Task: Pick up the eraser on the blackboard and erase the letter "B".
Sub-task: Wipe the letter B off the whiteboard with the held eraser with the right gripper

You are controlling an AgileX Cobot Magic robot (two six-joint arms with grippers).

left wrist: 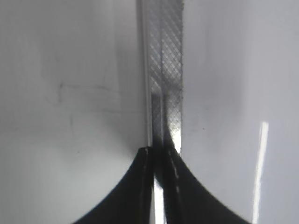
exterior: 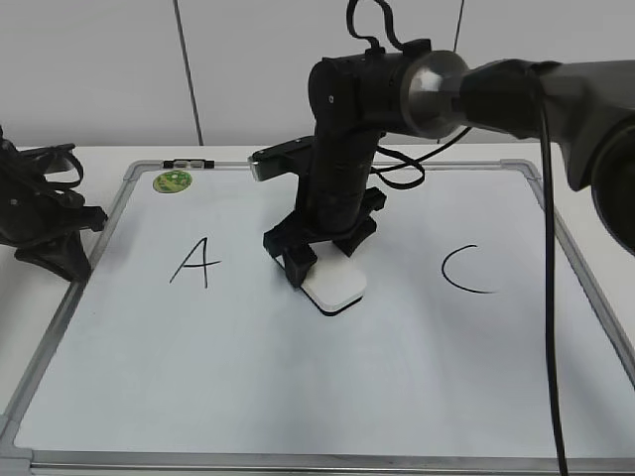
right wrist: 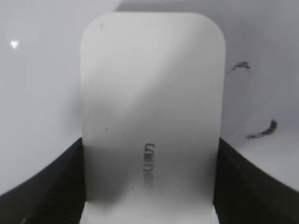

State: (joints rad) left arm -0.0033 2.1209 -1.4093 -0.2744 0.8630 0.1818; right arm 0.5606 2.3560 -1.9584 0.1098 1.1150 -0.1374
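nearest the exterior camera ran the silver-grey front rail of the blackboard (exterior: 298, 462), lying flat on the white surface (exterior: 109, 159) and filling most of the view.

at the far left, the left end effector (exterior: 62, 253) rested off the board's left edge. its wrist view showed the two dark fingers pressed together over the board's frame rail with nothing between them, so it was closed and empty.

next came a small round green magnet (exterior: 172, 181) near the top left corner, and below it the black "a" (exterior: 195, 263), intact.

in the middle, the right end effector (exterior: 322, 260) stood tilted down onto the board with the eraser (exterior: 335, 286) clamped between its fingers. the right wrist view confirmed this: the white block (right wrist: 152, 112) filled the frame, a dark finger tight against each long side, grey lettering on top. the eraser appeared to sit flat on the board, dark underside down, between the "a" and the "c".

of the letter "b" (right wrist: 259, 133), only a few black smudges showed just right of the eraser in the right wrist view; in the exterior view no whole "b" could be seen where it should stand, though the arm and eraser covered part of that spot.

to the right, the black "c" (exterior: 464, 270) was untouched.

judging from this, the pick-up was done and the erasing was largely done. what remained seemed to be wiping the leftover marks beside the eraser, plus anything hidden under it.
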